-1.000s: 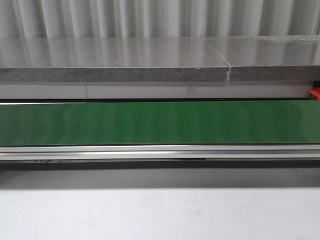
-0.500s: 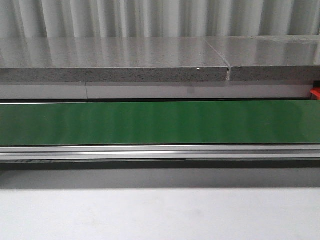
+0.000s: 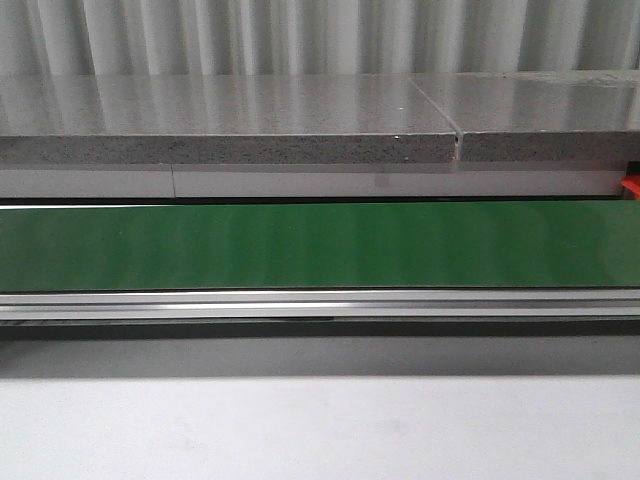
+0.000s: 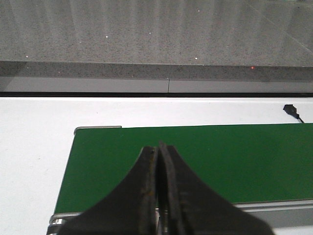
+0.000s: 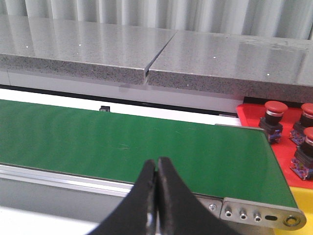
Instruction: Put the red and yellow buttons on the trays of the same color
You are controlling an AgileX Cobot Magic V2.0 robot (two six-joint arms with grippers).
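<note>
Three red buttons (image 5: 275, 113) on one red tray (image 5: 254, 120), one green belt (image 3: 320, 245), left claw (image 4: 159, 161) and right claw (image 5: 157, 171) pressed together, empty.

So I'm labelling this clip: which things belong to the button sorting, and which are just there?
Job: red buttons, red tray, green belt, left gripper, right gripper, both shut and empty.

Just there: stone ledge, black plug.

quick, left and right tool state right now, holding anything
Left tool: closed, holding nothing.
Right tool: closed, holding nothing.
</note>
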